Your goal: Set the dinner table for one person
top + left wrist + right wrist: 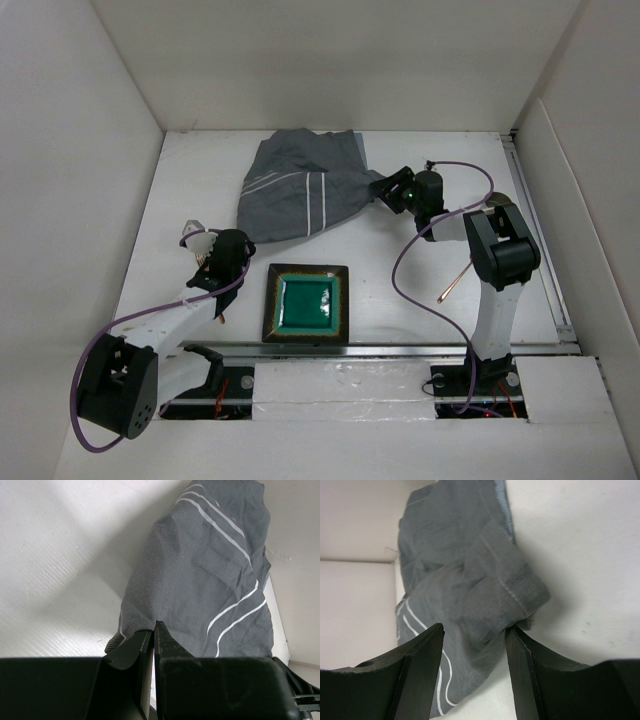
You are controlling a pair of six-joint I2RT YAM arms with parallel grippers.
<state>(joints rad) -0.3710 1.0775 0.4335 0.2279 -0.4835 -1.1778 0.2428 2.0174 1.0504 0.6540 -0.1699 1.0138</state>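
Observation:
The white dinner table [180, 180] bears a crumpled grey striped cloth [300, 190] at the back centre and a square green plate with a dark rim [306, 303] near the front. My left gripper [243, 240] is at the cloth's near-left corner. In the left wrist view it [153, 627] is shut, with the cloth's edge [200, 580] running into its tips. My right gripper [383, 190] is at the cloth's right corner. In the right wrist view it [474, 627] is open, its jaws either side of a raised fold of cloth [470, 580].
A thin copper-coloured utensil [455, 283] lies on the table right of the plate, beside the right arm. A small pale object [193, 240] sits left of the left gripper. White walls enclose the table on the left, back and right.

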